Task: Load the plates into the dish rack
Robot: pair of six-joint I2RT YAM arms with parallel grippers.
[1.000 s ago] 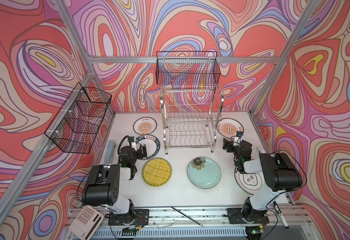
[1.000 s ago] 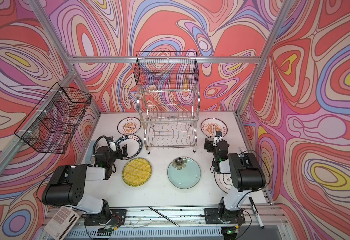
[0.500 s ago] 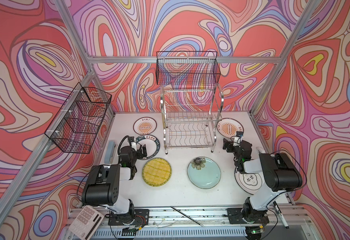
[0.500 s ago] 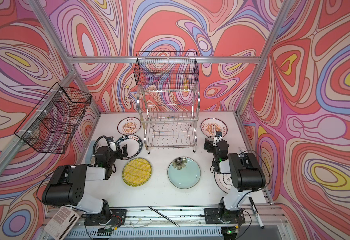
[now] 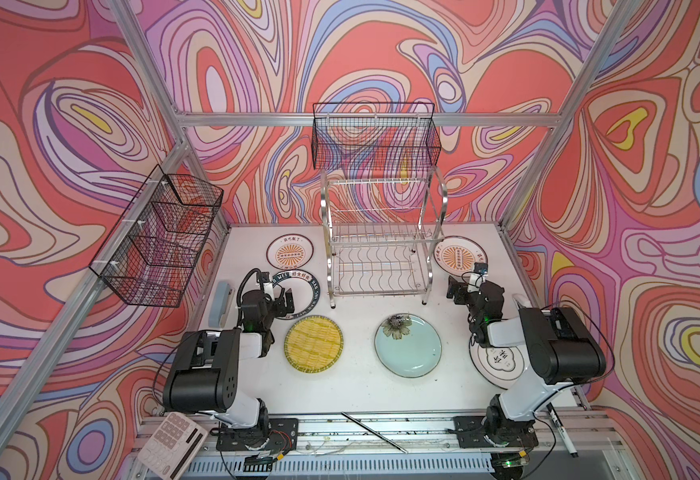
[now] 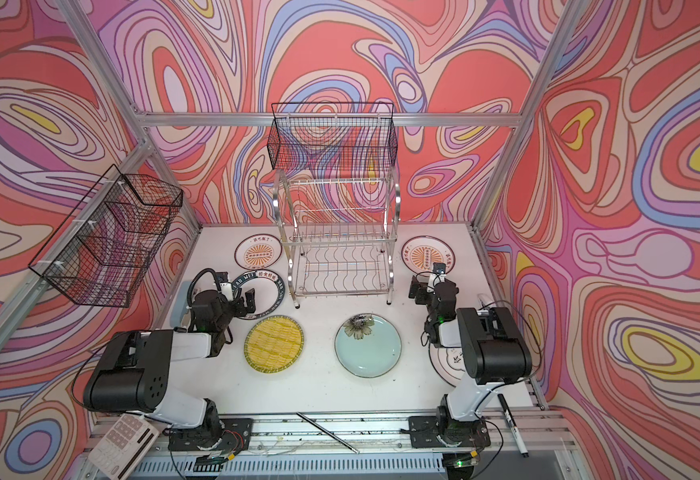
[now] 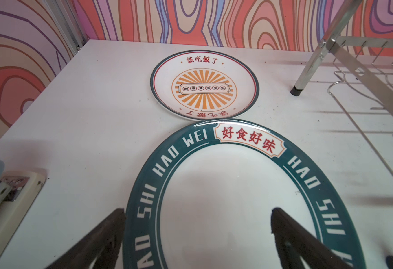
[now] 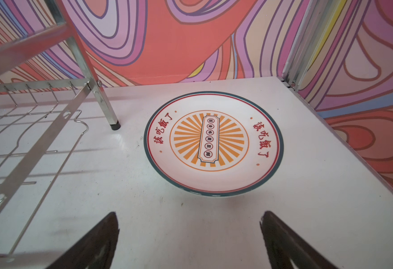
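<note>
Dish rack [image 5: 381, 249] sits at back of table [image 5: 360, 395]. All 6 plates lie flat. One sunburst plate is left of rack [image 5: 290, 251], the other sunburst plate right of it [image 5: 458, 257]. Green-rim plate [image 5: 304, 291] is front-left of rack. Yellow plate [image 5: 313, 344] & aqua plate [image 5: 408, 351] are in front, w/ bare gap btwn. Black-ringed plate [image 5: 493, 361] is front-right, partly under arm. Left gripper [image 7: 197, 214] is spread wide over green-rim plate's near edge, holding nothing. Right gripper [image 8: 188, 216] is spread & empty over bare table beside rack's right leg.

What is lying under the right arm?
A white plate with a black ring and dark characters. The right arm covers much of it, so the rest cannot be seen.
</note>
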